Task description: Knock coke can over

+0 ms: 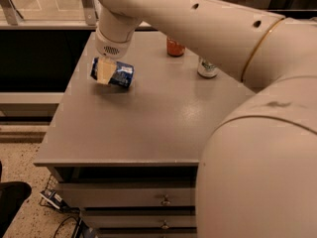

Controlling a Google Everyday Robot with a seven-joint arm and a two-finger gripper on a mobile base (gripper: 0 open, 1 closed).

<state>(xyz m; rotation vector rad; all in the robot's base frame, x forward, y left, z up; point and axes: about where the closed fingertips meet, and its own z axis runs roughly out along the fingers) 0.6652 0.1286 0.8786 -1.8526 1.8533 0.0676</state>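
Note:
The coke can (175, 48) is red and stands upright at the back of the grey table (148, 123); my arm hides its top. My gripper (105, 70) hangs over the table's back left, well to the left of the coke can. It is shut on a blue can (119, 75) with white markings and holds it tilted on its side just above the tabletop. One tan finger (104, 69) crosses the front of that can.
A white-and-green can (207, 68) stands upright to the right of the coke can. My large white arm (208, 19) spans the back and right of the view. Drawers (163, 200) sit under the tabletop. Cables (54, 202) lie on the floor at the left.

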